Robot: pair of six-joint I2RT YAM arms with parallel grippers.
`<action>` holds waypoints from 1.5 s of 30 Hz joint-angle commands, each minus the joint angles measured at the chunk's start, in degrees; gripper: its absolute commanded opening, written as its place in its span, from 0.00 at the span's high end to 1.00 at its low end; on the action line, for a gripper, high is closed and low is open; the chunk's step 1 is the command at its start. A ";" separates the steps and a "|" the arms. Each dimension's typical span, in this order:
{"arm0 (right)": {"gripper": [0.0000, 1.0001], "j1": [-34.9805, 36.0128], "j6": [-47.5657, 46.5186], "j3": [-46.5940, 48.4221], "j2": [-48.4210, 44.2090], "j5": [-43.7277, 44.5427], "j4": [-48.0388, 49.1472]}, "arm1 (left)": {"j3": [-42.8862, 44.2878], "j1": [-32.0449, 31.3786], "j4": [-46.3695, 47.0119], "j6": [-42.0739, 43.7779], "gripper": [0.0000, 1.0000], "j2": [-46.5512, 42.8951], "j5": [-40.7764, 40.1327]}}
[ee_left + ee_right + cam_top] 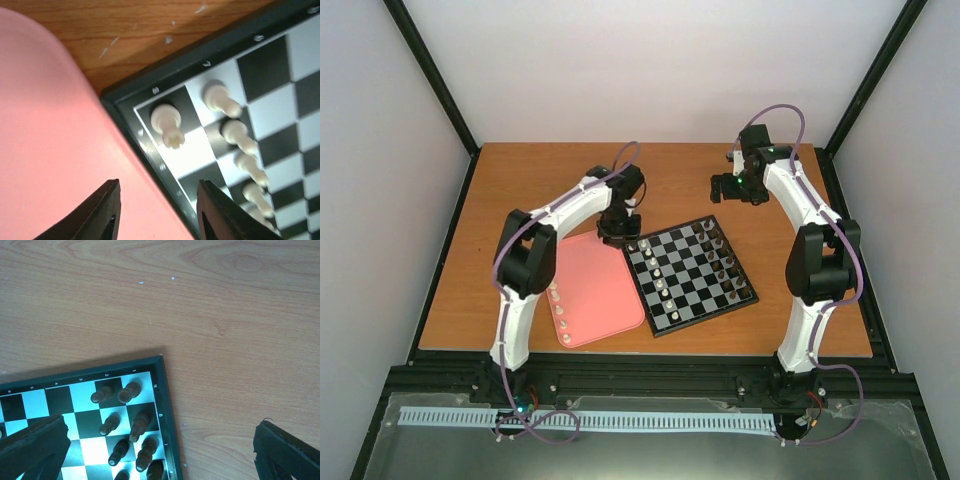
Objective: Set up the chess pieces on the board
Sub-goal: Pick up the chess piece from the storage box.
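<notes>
The board (692, 312) lies tilted at mid-table, with a row of cream chess pieces (657, 272) along its left side and dark pieces along its right. My left gripper (617, 234) hovers over the board's far left corner, open and empty. In the left wrist view its fingertips (111, 206) straddle the board's rim (131, 119); a cream rook (167, 123) stands on the corner square and several cream pawns (223, 99) run beside it. My right gripper (728, 187) is open and empty, above the wood beyond the board's far right corner (161, 364).
A pink tray (598, 292) lies against the board's left side, with several cream pieces (559, 312) lined along its left edge. Dark brown pieces (129, 391) fill the board's right rows. Black frame rails border the wooden table (550, 180).
</notes>
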 commanded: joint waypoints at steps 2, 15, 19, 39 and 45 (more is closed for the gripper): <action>0.00 -0.62 0.12 0.74 0.53 0.47 -0.75 | 2.29 -0.69 -5.38 1.58 0.50 -10.12 -2.35; 0.00 -0.58 0.60 -1.64 -0.29 -0.83 0.04 | -30.89 21.27 -0.95 -1.77 0.39 -36.72 -6.03; 0.00 -0.53 0.38 -2.66 -0.37 -0.81 0.19 | -32.34 25.40 0.23 -0.23 0.40 -36.43 -6.84; 0.00 -0.49 -0.27 -3.83 -1.40 -0.99 0.14 | -32.00 27.80 8.17 1.46 0.62 -22.42 -3.69; 0.00 -0.54 -0.43 -3.36 -0.92 -1.26 0.02 | -31.19 27.98 9.26 1.35 0.66 -20.45 -4.46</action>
